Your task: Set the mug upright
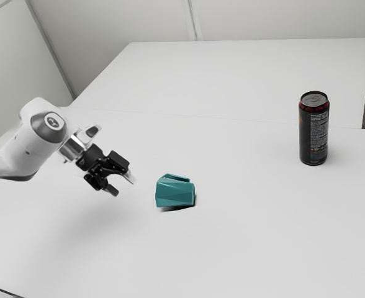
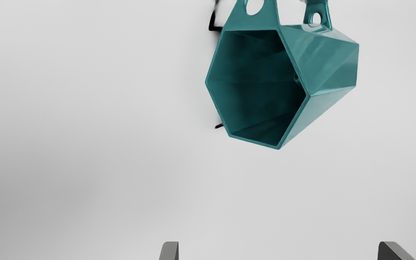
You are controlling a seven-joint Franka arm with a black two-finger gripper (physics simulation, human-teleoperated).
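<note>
Beneath a teal, glossy, faceted mug [image 1: 175,194] spreads one broad, smooth, white counter [image 1: 232,248]. Beyond the mug, farther from the exterior camera, is a second flat white surface [image 1: 244,74]; whether it is a separate piece, I can't tell. One white, jointed robot arm [image 1: 30,139] reaches toward the mug from the exterior view's left. At its end, one black, two-fingered pincer [image 1: 121,184] hangs just beside the mug's open end, its fingers wide apart, with nothing between them. One tall, black metal can [image 1: 313,128], with red touches and a pale-lettered label, stands upright well apart from the mug, toward the exterior view's right and farther back.

The mug itself lies on its side, its many-cornered mouth [image 2: 256,86] facing the pincer. Its teal handle [image 2: 262,16] juts from the wall, with rounded holes visible in the wrist view.

As for the task, the mug isn't upright, and the pincer isn't holding it. I judge that what's left is to get hold of it, tip it until the mouth points up, settle it on its base and let go. Whether anyone has already had a try at it, one look can't say.

The count, then: one counter with one more surface behind, one arm, one pincer with two fingers, one can, and one mug.
</note>
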